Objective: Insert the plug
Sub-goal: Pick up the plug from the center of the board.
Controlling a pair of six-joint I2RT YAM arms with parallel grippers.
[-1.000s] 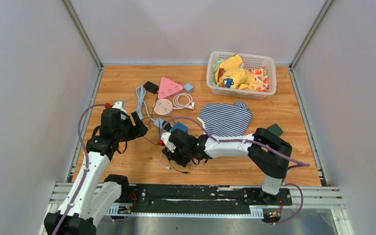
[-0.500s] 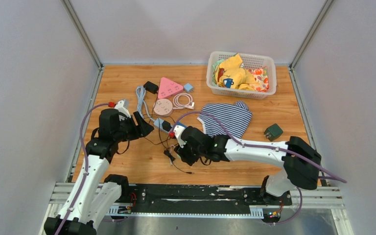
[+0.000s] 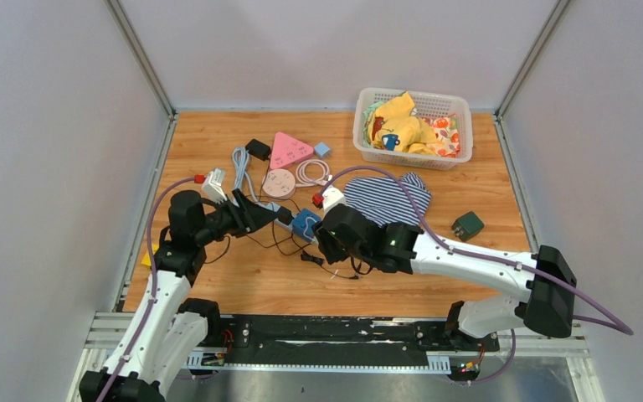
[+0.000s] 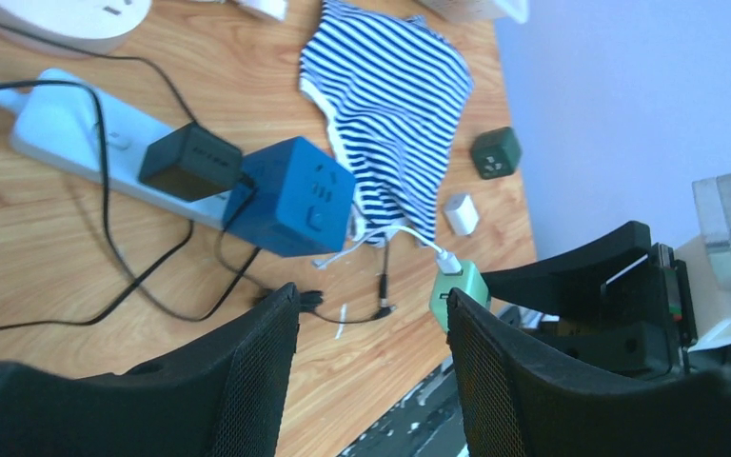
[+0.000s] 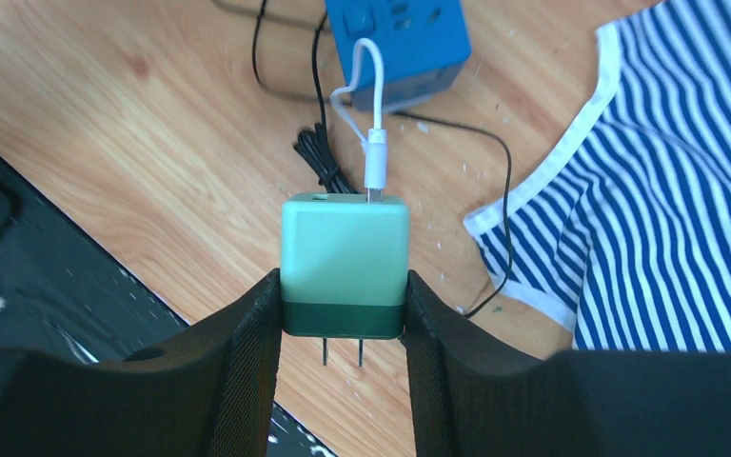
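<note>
The right gripper [image 5: 343, 286] pinches the green plug [image 5: 345, 249] by its sides at frame centre. Its 2 prongs [image 5: 343, 353] point toward the lower edge, away from the blue cube [image 5: 395, 38] at the upper edge. Best to turn the prongs to face a cube slot, square them, then press straight. The left gripper [image 4: 371, 309], spread and empty, hovers near the cube and could steady it.

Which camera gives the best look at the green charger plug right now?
The right wrist view: the green charger fills the centre, clamped in the right gripper, with its prongs and white cable clear. The left wrist view shows it small and side-on; in the top view it cannot be made out.
</note>
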